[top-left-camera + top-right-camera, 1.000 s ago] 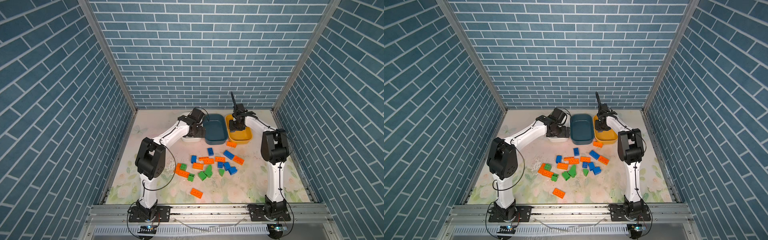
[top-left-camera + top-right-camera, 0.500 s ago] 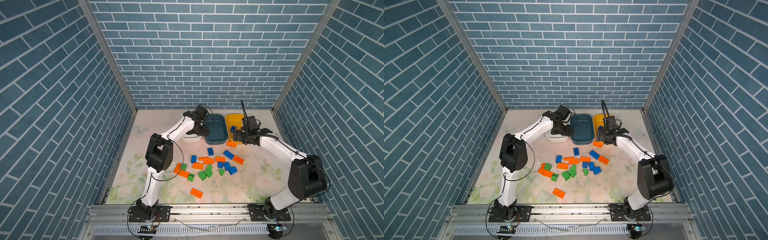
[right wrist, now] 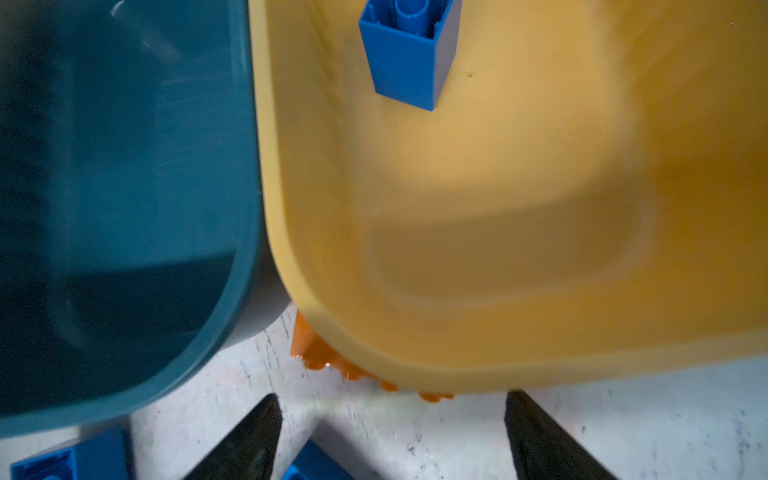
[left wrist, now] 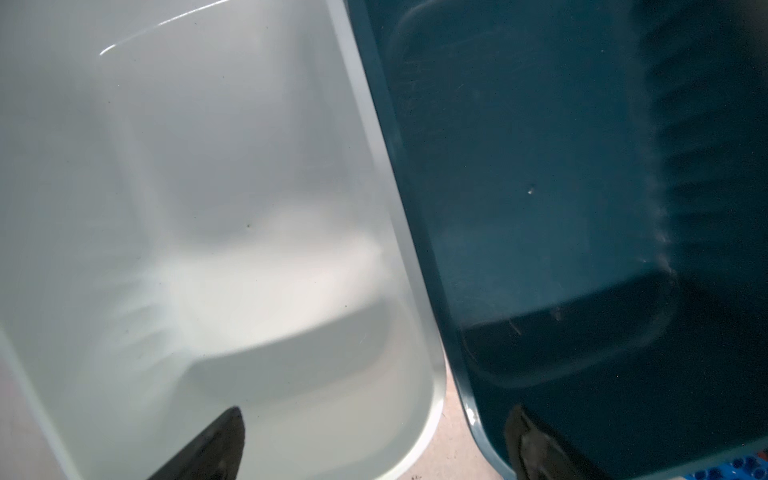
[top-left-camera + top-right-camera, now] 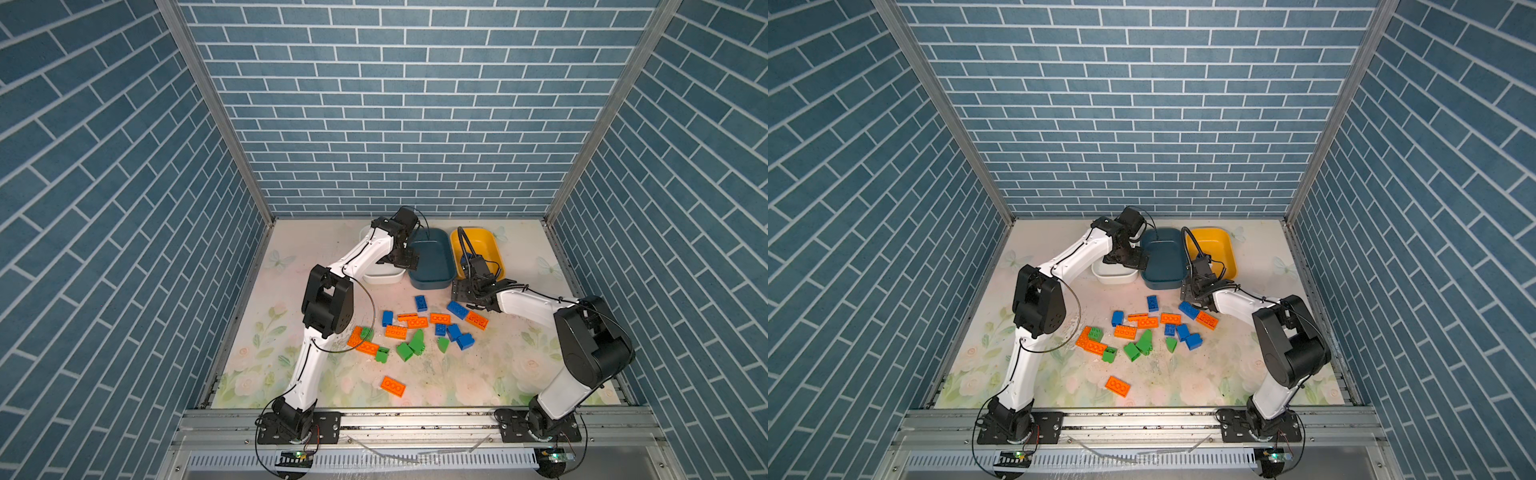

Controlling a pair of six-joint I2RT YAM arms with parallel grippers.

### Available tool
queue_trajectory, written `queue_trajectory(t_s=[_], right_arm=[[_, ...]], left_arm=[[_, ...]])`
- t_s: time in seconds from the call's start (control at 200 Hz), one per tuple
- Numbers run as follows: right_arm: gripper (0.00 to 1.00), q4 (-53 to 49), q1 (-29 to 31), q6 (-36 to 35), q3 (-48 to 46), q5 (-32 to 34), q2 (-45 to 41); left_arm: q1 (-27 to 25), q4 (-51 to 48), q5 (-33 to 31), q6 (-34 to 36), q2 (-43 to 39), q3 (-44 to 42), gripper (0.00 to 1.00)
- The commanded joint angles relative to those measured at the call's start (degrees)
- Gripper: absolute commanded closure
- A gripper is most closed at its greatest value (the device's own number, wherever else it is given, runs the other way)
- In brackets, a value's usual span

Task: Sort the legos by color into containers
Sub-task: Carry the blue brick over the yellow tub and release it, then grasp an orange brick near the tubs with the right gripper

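**Containers.** Three tubs stand in a row at the upper centre of both top views. The white tub (image 5: 384, 277) is on the left, the teal tub (image 5: 430, 283) in the middle and the yellow tub (image 5: 484, 245) on the right. They sit close side by side on the floral mat (image 5: 519, 365).

**Left gripper.** The left gripper (image 5: 409, 262) hangs over the line where the white tub and the teal tub meet. In the left wrist view its fingers (image 4: 216, 444) are spread wide. One is over the white interior and the other over the teal, and nothing is held between them.

**Right gripper.** The right gripper (image 5: 467, 295) sits low at centre right of a top view, just in front of the yellow tub's near corner. The right wrist view shows its jaws parted, holding nothing, with a blue brick on the mat between them.

**Legos.**
- A blue brick (image 3: 409, 54) lies inside the yellow tub, at the top of the right wrist frame, with its hollow underside toward the camera.
- An orange plate (image 3: 309, 351) lies on the mat, partly tucked under the yellow tub's near rim.
- The other legos (image 5: 417, 322) are scattered close together at the centre of both top views: orange plates, blue blocks and green blocks.
- A lone orange plate (image 5: 392, 386) lies apart from them, at lower centre.
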Motion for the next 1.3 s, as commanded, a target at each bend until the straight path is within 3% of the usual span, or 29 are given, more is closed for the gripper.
queue_trajectory(t_s=[0.0, 0.13, 0.585, 0.72, 0.875, 1.08, 1.295], right_arm=[[0.16, 4.9, 0.3, 1.4, 0.3, 1.3, 1.7], [0.16, 7.0, 0.5, 1.2, 1.5, -0.9, 4.4], [0.2, 12.4, 1.7, 5.8, 2.4, 8.9, 9.4], [0.26, 12.6, 2.5, 5.5, 1.8, 9.9, 8.8], [0.41, 13.0, 2.7, 4.3, 0.2, 9.8, 7.3], [0.49, 11.8, 3.0, 1.1, -2.8, 4.9, 2.9], [0.49, 12.7, 3.3, -9.4, -8.8, -10.0, -6.5]], left_arm=[[0.6, -1.3, 0.2, 0.4, 1.1, 0.8, 0.01], [0.6, -1.8, 0.2, 0.3, 1.9, 1.6, 0.01], [0.6, -0.7, 0.2, -1.0, 1.6, -0.7, 0.01], [0.6, -0.9, -1.9, -1.5, 1.7, -0.9, 0.01], [0.6, -0.6, -6.0, -1.9, 1.6, -1.4, 0.01], [1.0, -1.2, -9.2, -2.0, 1.9, -1.5, 0.01], [1.8, -1.6, -10.5, -1.3, 1.9, -1.1, 0.01]])
